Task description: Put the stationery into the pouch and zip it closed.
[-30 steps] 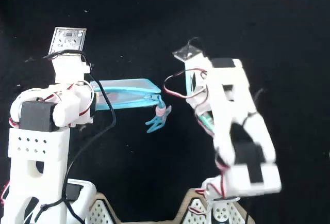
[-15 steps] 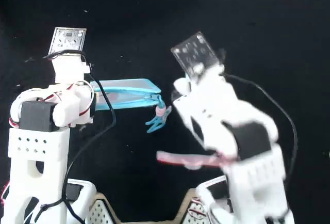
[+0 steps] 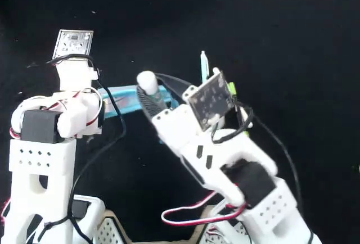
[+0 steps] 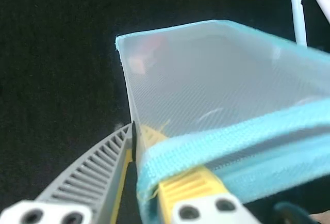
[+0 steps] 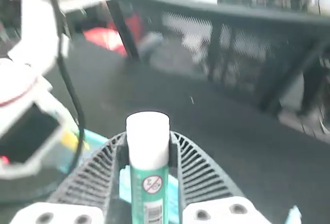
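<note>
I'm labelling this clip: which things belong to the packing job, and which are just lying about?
Job: translucent light-blue mesh zip pouch in left gripper; white-capped green glue stick in right gripper; slim white-and-teal pen.
Lying about: black table cover; dark furniture behind.

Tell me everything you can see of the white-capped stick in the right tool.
The stick is a cylinder with a white cap and a green body carrying a printed label, plastic by its look. The right tool is shut on it, a finger on each side, the cap poking past the tips. From above, the cap overlaps the light blue pouch; contact cannot be told.
</note>
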Controlling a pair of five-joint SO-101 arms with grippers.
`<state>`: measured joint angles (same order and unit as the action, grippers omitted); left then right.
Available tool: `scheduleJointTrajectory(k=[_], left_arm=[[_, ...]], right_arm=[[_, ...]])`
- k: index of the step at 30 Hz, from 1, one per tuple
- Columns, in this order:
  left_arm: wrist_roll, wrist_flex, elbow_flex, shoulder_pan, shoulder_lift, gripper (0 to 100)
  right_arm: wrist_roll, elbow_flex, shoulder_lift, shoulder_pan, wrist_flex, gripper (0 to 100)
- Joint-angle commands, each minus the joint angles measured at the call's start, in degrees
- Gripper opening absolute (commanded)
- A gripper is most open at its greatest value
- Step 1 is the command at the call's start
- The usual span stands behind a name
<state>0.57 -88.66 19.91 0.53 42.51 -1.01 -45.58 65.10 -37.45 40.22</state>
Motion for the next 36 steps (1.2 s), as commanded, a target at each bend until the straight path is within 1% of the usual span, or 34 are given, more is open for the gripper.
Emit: scheduleJointTrajectory(k=[1, 7, 11, 13, 15, 19, 21, 24, 27, 29, 36], left_arm=[[0.3, 0.1, 0.7, 0.5, -0.4, 3], [0.3, 0.1, 0.7, 0.5, -0.4, 3], [0.3, 0.1, 0.7, 0.5, -0.4, 3], [0.3, 0.1, 0.7, 0.5, -0.4, 3], [0.3, 0.1, 0.7, 0.5, -0.4, 3], [0.3, 0.1, 0.7, 0.5, -0.4, 3], [0.3, 0.1, 0.7, 0.5, -0.4, 3], [0.3, 0.1, 0.7, 0.5, -0.4, 3], [0.3, 0.1, 0.7, 0.5, -0.4, 3], [0.3, 0.1, 0.7, 0.5, -0.4, 3], [0.3, 0.1, 0.7, 0.5, -0.4, 3]], right_arm=[[0.4, -4.8, 4.2, -3.2, -12.4, 1.1], [0.1, -6.7, 12.3, -11.0, -12.9, 1.1], [0.0, -7.6, 14.8, -11.5, -13.0, 1.1], [0.0, -9.7, 14.8, -11.4, -15.1, 1.1], [0.0, -14.0, 14.8, -11.4, -21.0, 1.1], [-0.1, -24.2, 14.8, -11.4, -38.9, 1.1], [-0.1, -28.2, 14.8, -11.2, -46.3, 1.1], [-0.1, -31.3, 14.8, -7.8, -53.0, 1.1], [0.1, -32.0, 14.8, -4.2, -54.0, 1.1], [0.2, -32.1, 14.8, -3.2, -54.0, 1.1], [0.3, -35.8, 14.8, -3.1, -54.2, 1.1]])
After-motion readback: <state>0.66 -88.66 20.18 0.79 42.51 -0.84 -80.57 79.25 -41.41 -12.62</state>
